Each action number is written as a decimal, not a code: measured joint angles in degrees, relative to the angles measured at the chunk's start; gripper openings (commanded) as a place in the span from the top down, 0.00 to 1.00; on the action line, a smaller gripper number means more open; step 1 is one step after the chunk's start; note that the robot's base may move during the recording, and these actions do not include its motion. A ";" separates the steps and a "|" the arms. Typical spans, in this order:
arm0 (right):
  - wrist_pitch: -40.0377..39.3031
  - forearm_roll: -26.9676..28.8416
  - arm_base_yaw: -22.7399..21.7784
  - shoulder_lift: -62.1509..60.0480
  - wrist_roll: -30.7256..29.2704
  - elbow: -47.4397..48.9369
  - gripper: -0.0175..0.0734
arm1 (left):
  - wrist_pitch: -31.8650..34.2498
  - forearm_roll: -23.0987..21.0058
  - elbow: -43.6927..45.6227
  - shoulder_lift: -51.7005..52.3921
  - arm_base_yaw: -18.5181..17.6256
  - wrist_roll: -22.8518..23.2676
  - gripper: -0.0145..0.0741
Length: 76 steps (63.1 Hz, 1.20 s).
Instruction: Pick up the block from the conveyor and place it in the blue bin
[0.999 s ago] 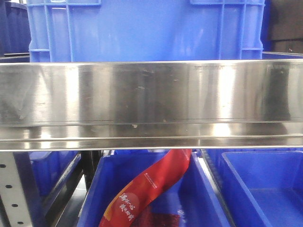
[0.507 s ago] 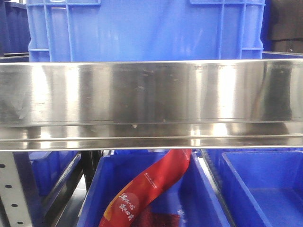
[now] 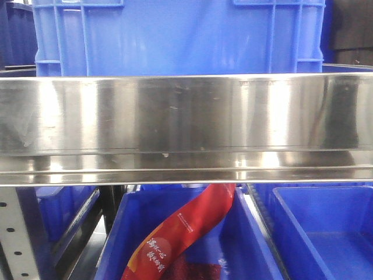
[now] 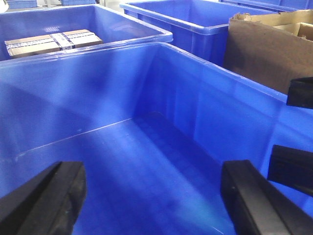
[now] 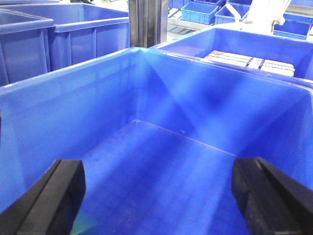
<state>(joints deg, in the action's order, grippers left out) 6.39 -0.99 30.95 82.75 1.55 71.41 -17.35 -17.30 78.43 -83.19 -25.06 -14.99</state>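
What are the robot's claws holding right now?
Nothing. The left claw and right claw are both open, with only the bare blue bin floor between their fingers, save for a green thing beside the right claw's left finger.

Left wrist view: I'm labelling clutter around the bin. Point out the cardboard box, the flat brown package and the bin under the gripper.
Cardboard box (image 4: 259,51): left wrist view, front face.
Flat brown package (image 4: 51,41): left wrist view, top.
Bin (image 4: 146,166): left wrist view, bare floor.

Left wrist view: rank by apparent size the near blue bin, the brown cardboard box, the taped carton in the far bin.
1. Near blue bin, which fills most of the frame, helped by nearness to the camera.
2. Brown cardboard box, cut off at the right edge.
3. Taped carton, farther away, so true size against the box is unsure.
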 measured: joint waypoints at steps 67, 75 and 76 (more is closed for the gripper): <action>0.28 4.25 -8.70 -22.04 0.87 -12.24 0.99 | 2.47 0.00 -18.89 27.65 8.57 -0.11 0.96; -3.31 4.25 -10.70 -28.39 0.87 -21.57 0.99 | 4.96 0.00 -28.19 35.08 10.90 -0.11 0.96; -3.73 4.25 -10.86 -29.19 0.87 -22.61 0.99 | 5.08 0.00 -29.21 35.91 11.22 -0.11 0.96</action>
<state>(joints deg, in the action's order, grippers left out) 2.66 3.27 20.09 53.56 2.42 48.80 -12.28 -17.30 49.22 -47.28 -13.84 -15.11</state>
